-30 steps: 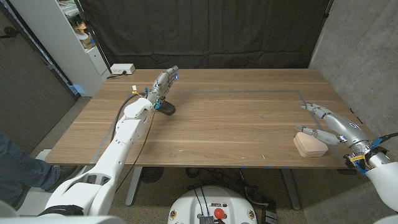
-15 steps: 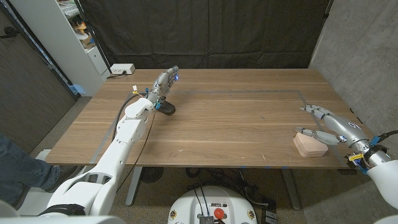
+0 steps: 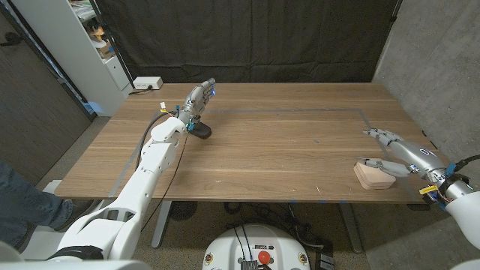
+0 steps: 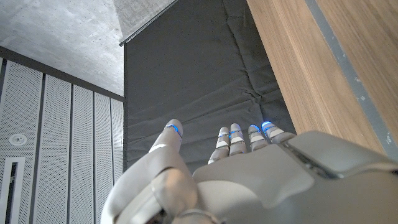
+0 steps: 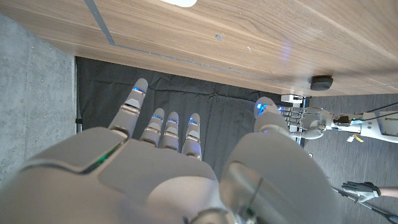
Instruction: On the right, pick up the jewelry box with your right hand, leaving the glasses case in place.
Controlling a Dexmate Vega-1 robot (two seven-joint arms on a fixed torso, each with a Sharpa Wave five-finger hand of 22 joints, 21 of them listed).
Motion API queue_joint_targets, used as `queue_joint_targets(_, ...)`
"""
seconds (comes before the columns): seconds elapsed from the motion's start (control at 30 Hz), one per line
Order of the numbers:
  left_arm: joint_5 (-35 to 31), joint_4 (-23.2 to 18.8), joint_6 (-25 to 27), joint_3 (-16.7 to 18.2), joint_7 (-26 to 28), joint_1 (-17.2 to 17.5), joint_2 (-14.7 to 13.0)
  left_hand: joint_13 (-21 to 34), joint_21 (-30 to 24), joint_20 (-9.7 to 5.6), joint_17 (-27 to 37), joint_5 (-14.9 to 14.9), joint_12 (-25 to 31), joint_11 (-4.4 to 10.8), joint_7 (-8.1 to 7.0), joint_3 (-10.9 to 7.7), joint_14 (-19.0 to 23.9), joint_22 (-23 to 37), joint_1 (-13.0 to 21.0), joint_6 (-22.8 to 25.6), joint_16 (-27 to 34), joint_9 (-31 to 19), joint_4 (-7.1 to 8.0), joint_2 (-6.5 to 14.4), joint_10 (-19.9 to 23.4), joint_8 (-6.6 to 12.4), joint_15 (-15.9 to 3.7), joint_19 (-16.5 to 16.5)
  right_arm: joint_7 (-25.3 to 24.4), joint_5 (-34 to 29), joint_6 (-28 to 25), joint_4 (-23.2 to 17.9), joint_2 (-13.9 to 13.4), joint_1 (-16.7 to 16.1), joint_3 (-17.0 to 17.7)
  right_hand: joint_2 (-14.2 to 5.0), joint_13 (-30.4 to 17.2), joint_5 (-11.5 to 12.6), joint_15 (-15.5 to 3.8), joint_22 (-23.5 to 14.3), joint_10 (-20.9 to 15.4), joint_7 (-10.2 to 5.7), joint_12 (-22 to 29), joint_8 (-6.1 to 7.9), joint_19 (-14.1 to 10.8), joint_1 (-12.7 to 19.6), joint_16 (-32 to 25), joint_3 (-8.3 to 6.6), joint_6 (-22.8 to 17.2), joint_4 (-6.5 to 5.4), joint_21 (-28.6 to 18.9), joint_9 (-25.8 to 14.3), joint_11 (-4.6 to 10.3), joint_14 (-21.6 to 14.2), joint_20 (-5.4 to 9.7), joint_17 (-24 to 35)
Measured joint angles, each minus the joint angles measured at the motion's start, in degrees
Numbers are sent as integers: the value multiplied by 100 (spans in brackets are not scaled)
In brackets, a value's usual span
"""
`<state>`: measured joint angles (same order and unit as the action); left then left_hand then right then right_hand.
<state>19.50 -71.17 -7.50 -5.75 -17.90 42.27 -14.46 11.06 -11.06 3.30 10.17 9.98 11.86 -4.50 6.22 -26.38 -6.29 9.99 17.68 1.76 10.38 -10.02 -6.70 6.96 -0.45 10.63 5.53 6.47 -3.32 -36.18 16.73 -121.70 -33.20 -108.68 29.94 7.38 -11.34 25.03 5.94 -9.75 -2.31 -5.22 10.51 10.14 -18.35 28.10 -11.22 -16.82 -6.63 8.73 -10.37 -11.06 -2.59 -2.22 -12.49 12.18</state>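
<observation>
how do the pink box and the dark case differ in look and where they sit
The pale pink rounded jewelry box is light and sits at the table's right near edge beside the right hand. The small black glasses case is dark, looks smaller, and lies on the left, farther back, by the left hand. Both rest on the wooden table.

— What carries everything here?
— A wooden table point(image 3: 277, 142), its grain running lengthwise, with a thin grey tape line point(image 3: 300, 109) marking out a rectangle on the top.
— And what lies on it?
— On the right, close to the near edge, a pale pink jewelry box point(image 3: 373, 177). On the left, toward the far side, a small dark glasses case point(image 3: 200, 130).
— Anything else?
— At the far left corner a white box point(image 3: 148, 83) sits by the edge.
</observation>
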Motion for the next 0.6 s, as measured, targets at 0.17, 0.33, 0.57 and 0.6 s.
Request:
queue_joint_targets(0.17,0,-2,9,0,6,2,11,0,0,0,-5,0,0,0,-10,-25,0,0,37,10,0,0,-25,37,0,0,0,0,228,-266,-298,-156,-16,-51,13,39,0,0,20,0,71,0,0,0,22,39,-1,14,83,-14,0,0,-9,20,19,0)
queue_joint_targets(0.33,0,-2,13,1,8,3,15,0,0,0,-5,0,0,0,-10,-25,0,0,38,10,0,0,-25,38,0,0,0,0,348,-382,-425,-256,-26,-90,27,39,0,43,33,0,80,31,1,0,83,38,-1,37,113,-37,0,0,-18,33,1,0)
queue_joint_targets(0.57,4,35,13,7,6,3,21,0,0,-1,-5,28,0,0,-10,-25,0,0,38,9,0,0,-25,38,0,0,0,0,573,-487,-597,-383,-50,-129,38,41,1,43,75,1,225,79,1,0,115,36,-1,101,327,-54,-1,-29,-62,117,-9,0)
queue_joint_targets(0.6,4,43,14,7,5,3,23,0,0,-1,-5,28,0,0,-10,-36,0,0,38,9,0,0,-36,38,0,0,0,0,573,-487,-597,-385,-51,-129,38,65,1,43,94,1,246,94,1,1,134,12,-1,116,360,-68,-1,-29,-82,136,11,0)
